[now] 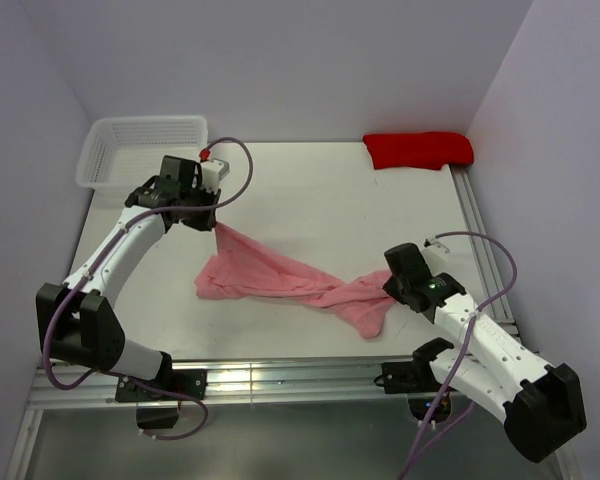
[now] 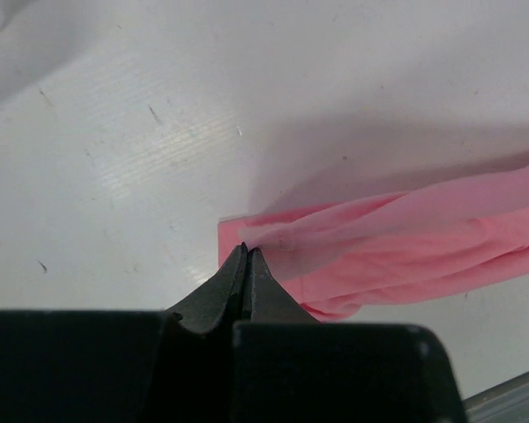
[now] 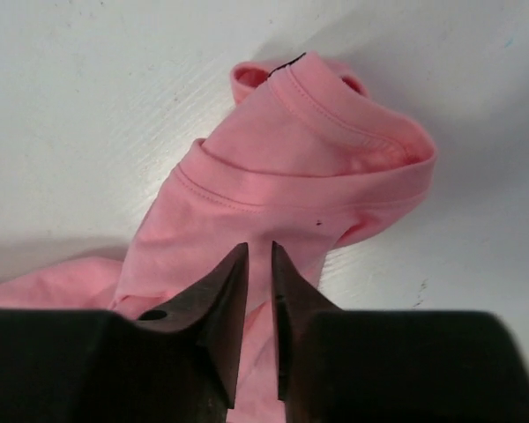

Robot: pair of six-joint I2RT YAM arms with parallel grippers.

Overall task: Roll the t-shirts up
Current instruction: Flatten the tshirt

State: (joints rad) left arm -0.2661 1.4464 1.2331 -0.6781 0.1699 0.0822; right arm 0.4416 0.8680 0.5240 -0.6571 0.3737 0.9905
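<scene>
Spreading looks like the step in hand. On the smooth white surface [image 1: 320, 190], the salmon-pink t-shirt [image 1: 280, 280] lies mid-surface between both arms, its thin soft fabric twisted ropelike and not yet rolled. The left hand [image 2: 247, 252] is clenched on a lifted corner. The right hand [image 3: 259, 257] is closing on fabric below a stitched hem. Next, I judge, it needs flattening.

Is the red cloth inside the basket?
No, the red cloth lies at the far right in the top view, well apart from the basket at the far left.
</scene>
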